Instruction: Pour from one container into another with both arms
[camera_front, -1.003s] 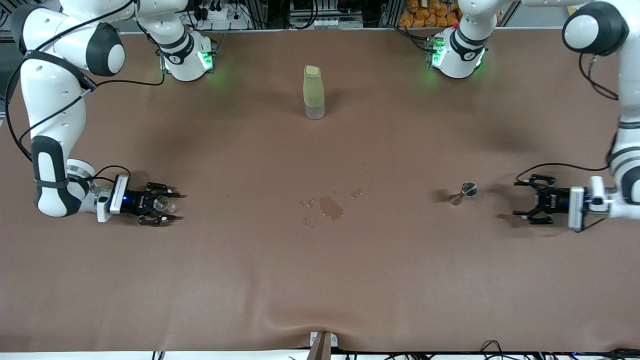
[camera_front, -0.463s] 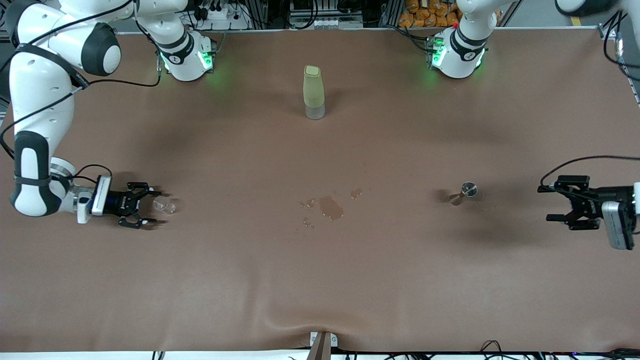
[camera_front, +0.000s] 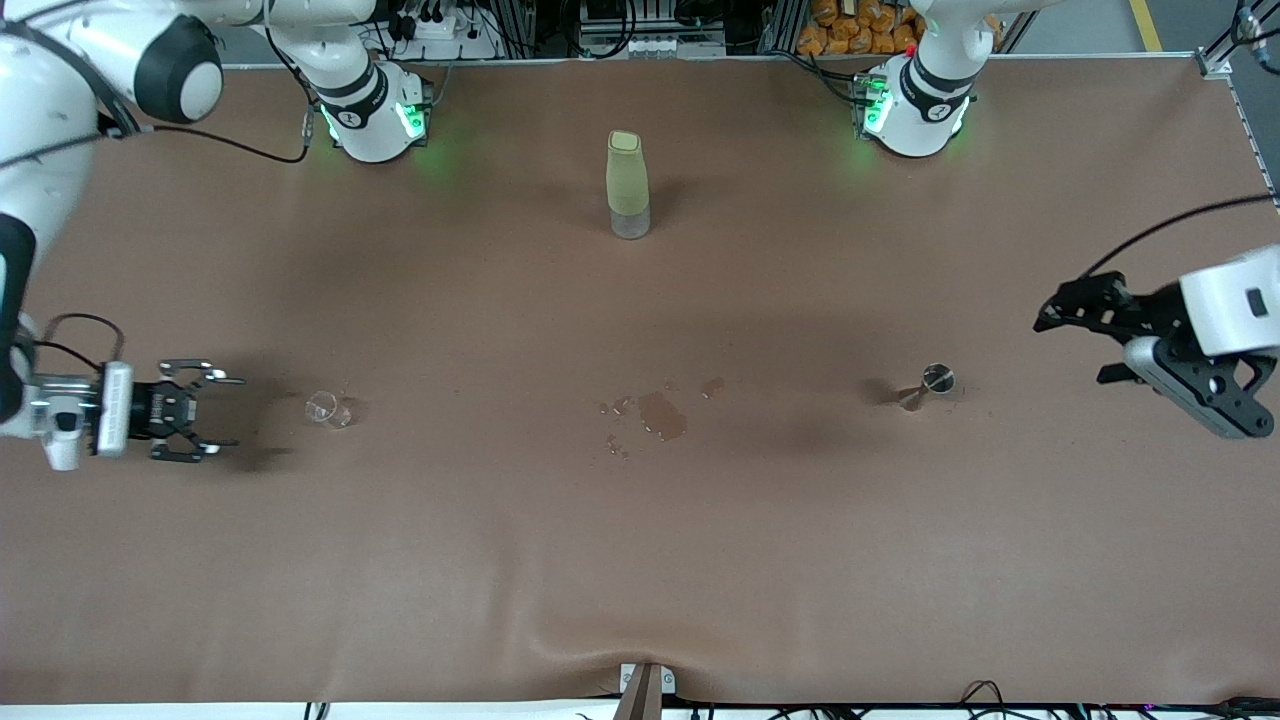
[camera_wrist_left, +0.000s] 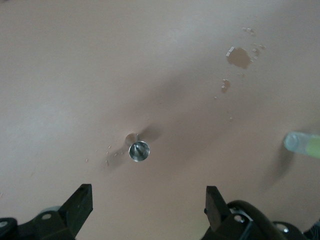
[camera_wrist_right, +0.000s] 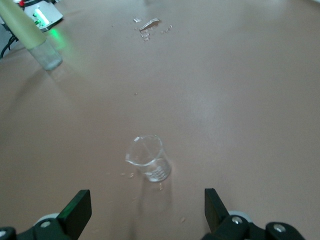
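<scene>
The right gripper (camera_front: 205, 410), black fingers spread and holding nothing, hangs low over the table's right-arm end; the small clear beaker (camera_front: 325, 408) stands upright on the brown table (camera_front: 640, 560), apart from its fingertips. A second ago those fingers enclosed the beaker; they have since let go and drawn back toward the table edge. The left gripper (camera_front: 1075, 335), also spread and empty, is raised over the left-arm end, having lifted and pulled away from the small metal cup (camera_front: 937, 379), which stands where it was. Both white arms with dark grey joint bands now sit at the table's ends. A wet spill (camera_front: 660, 413) marks the middle of the table between beaker and cup. A tall pale-green bottle (camera_front: 627, 184) stands upright between the two bases, farther from the front camera than the spill. Wide bare tabletop lies around every item, and nearer the front camera.
</scene>
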